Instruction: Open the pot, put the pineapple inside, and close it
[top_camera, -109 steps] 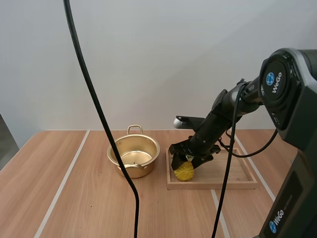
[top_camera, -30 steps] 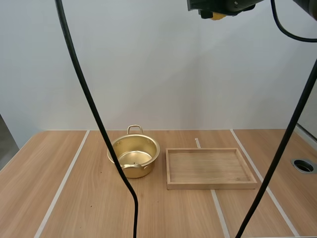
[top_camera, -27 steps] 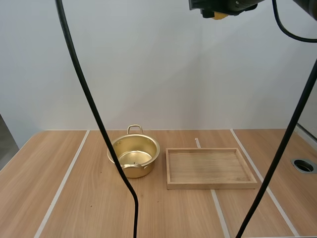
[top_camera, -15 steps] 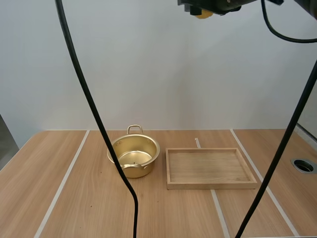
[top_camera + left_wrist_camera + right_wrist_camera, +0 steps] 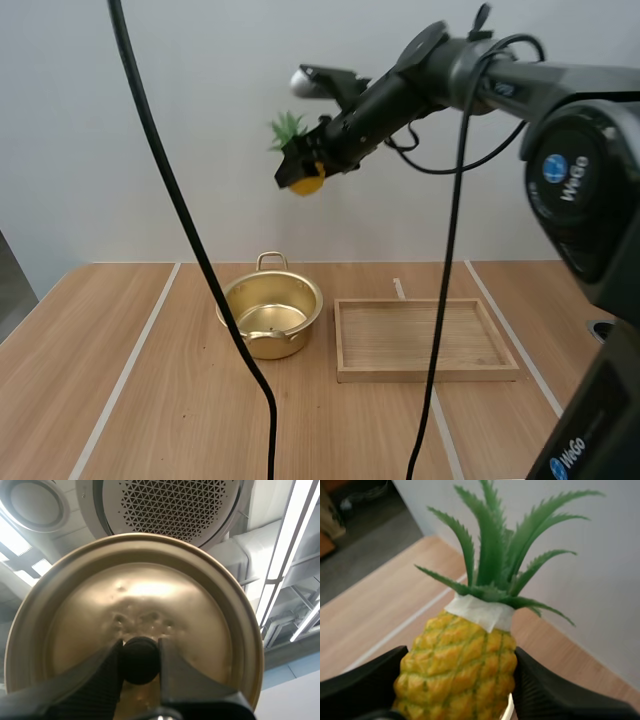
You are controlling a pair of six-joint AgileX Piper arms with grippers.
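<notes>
Evidently mid-carry: gripping the pineapple [image 5: 306, 183] by its yellow body in the right gripper [image 5: 300, 176], high toward one o'clock from the open pot [image 5: 300, 336]. Pinching the lid [image 5: 150, 595] by its knob [image 5: 140, 666] in the left gripper [image 5: 140, 655], probably to keep the mouth clear.
</notes>
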